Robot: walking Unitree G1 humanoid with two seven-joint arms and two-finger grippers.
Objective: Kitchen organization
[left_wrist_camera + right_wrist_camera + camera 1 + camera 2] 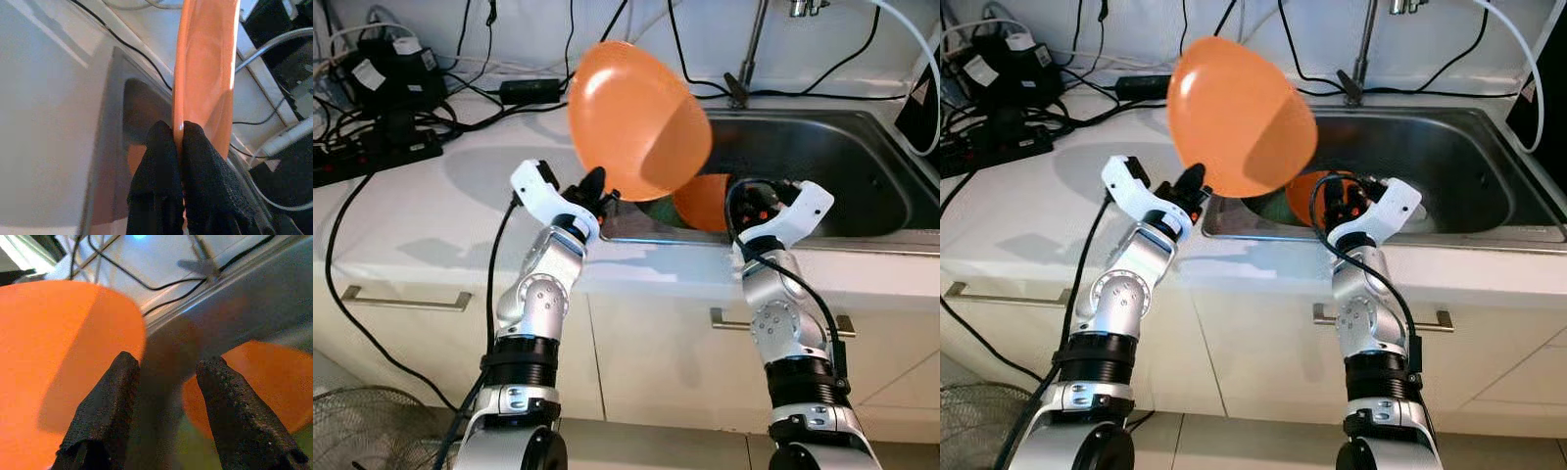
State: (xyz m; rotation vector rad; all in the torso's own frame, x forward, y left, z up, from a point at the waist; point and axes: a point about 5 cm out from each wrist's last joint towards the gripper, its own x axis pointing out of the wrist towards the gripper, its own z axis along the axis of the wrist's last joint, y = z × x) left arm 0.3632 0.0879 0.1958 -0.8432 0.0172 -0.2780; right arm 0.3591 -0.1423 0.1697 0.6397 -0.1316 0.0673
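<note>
My left gripper (pixel 594 184) is shut on the rim of an orange plate (pixel 636 116), holding it upright and tilted above the left edge of the steel sink (pixel 822 147). In the left wrist view the two black fingers (pixel 166 161) pinch the orange plate's edge (pixel 205 73). A second orange dish (pixel 703 201) lies in the sink, partly hidden by the raised plate. My right gripper (pixel 751 201) hovers over the sink's front left corner beside that dish, its fingers (pixel 112 401) open with nothing between them; the dish (pixel 259 382) lies beyond them.
A chrome tap (pixel 749 49) rises behind the sink. Black cables, a power strip (pixel 372 157) and adapters clutter the white counter's back left. White cabinet doors with metal handles (pixel 406 299) are below. A wire fan guard (pixel 362 431) stands on the floor at lower left.
</note>
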